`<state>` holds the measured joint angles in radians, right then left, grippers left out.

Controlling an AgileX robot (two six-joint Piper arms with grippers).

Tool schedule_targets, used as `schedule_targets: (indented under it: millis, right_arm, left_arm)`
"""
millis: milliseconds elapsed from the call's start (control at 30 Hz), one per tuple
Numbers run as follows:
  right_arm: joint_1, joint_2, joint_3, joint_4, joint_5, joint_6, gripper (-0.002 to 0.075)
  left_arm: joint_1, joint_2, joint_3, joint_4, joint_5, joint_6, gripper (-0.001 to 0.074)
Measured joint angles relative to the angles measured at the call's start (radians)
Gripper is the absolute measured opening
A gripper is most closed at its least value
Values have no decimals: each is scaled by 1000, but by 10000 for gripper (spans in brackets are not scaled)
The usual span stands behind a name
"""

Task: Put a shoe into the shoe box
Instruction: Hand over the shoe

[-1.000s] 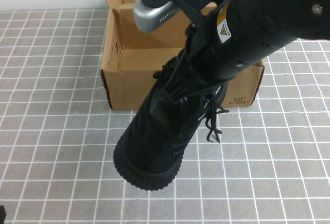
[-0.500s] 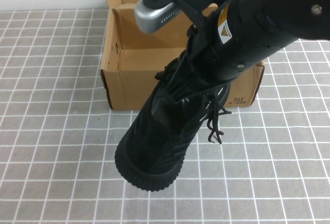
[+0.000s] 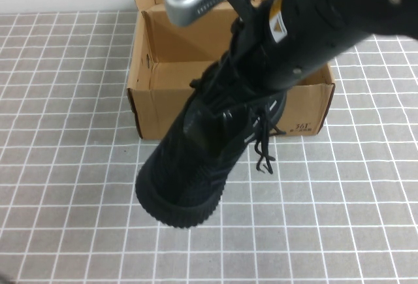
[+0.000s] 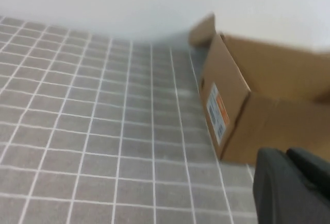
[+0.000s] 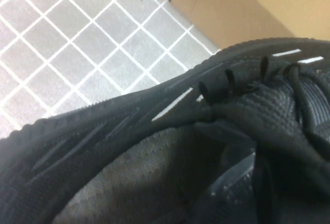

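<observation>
The right gripper (image 3: pixel 225 111) is clamping the shoe (image 3: pixel 196 160) by its collar and holding it in the air, heel hanging toward the camera, just in front of the shoe box (image 3: pixel 163 98) on the tabletop (image 3: pixel 65 166). For a clean drop, the heel is needing to clear the front wall before any lowering, with the sole turning level along the box's length. The left gripper (image 4: pixel 291 185) is sitting beside the box; it is clenched.

A grey tiled table (image 3: pixel 59 186) carries the open cardboard shoe box (image 3: pixel 170 104).
</observation>
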<state>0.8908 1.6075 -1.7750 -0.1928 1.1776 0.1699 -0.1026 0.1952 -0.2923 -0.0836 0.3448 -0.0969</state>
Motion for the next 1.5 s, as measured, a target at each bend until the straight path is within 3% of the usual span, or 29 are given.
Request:
schedule_targets:
  millis: [133,267,567,833,1067,1200,1367,1500]
  right_arm:
    - [0,49,-90,-15,49,2,-6]
    - [-11,106,-173,-23,69,18,-6]
    - [-143,187,-293,72,91,29,-6]
    - [-229,232,-303,113,98,35,-6]
    - [-231,241,-303,127,98,35,-6]
    - [-231,241,-303,129,98,35,-6]
    - [-231,241,-303,127,98,35,-6]
    - [-231,241,-303,121,98,35,-6]
  left_arm:
    - [0,183,-188,-158,136,270,-1]
    - [0,349,-304,-471,203,694,-1]
    - [0,579,-332,-1104,240,1472,-1]
    - [0,697,-346,-1398,354,1903,-1]
    - [0,762,-441,-1426,443,1972,8]
    - [-9,801,-543,-1355,492,1954,99]
    - [-90,859,-717,-1106,464,1664,288]
    - [-182,903,-866,-856,474,1336,326]
